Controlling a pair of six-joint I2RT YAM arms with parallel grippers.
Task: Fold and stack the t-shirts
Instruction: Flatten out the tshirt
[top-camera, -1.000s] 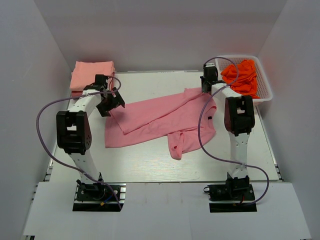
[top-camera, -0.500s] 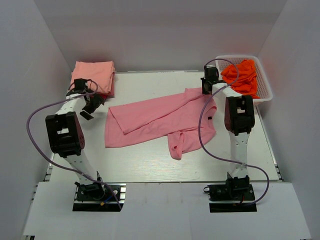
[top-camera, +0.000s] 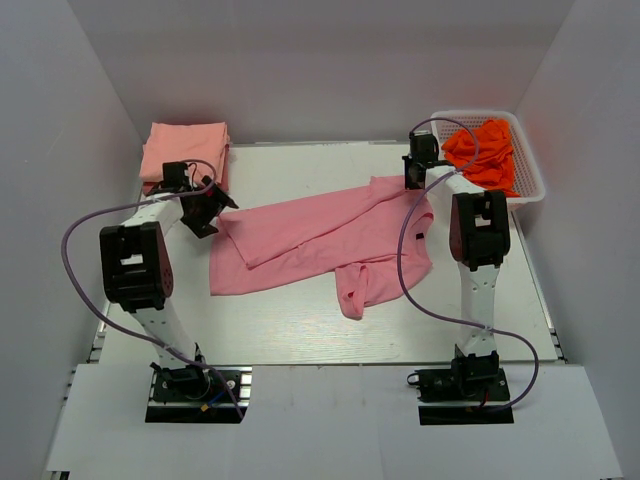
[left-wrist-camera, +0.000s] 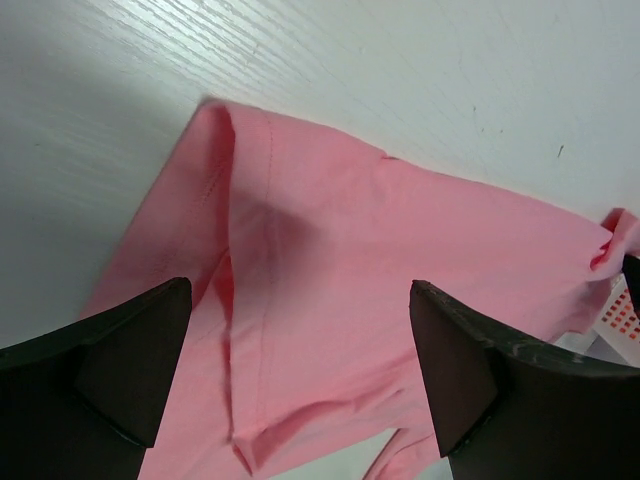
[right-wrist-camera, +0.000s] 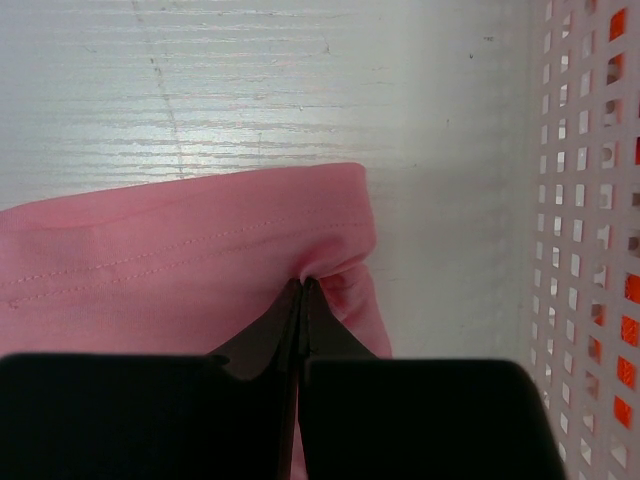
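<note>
At the near side of the table (top-camera: 300, 335), one sleeve of the rose-pink t-shirt (top-camera: 320, 235) hangs toward the arm bases in a crumpled loop. The shirt body lies spread across the middle of the table, but it is not flat: its left part is doubled over itself.

Farther back on the left, the left gripper (left-wrist-camera: 298, 300) hovers just above the left corner of the shirt with its jaws wide apart and nothing between them. On the right, the right gripper (right-wrist-camera: 302, 285) is closed tight on the hemmed far-right corner and pinches a small pucker of cloth, near the white lattice basket (top-camera: 532, 188).

At the far edge, a folded stack of salmon-peach t-shirts (top-camera: 185, 150) waits on the left. The bright orange-red t-shirts (top-camera: 482, 148) lie heaped in the basket on the right.

I judge that the step in hand is to spread the pink shirt before the first fold. The next move calls for the left gripper to come down on the corner below it and take only the hem layer. Then both arms can pull apart to smooth the doubled cloth.
</note>
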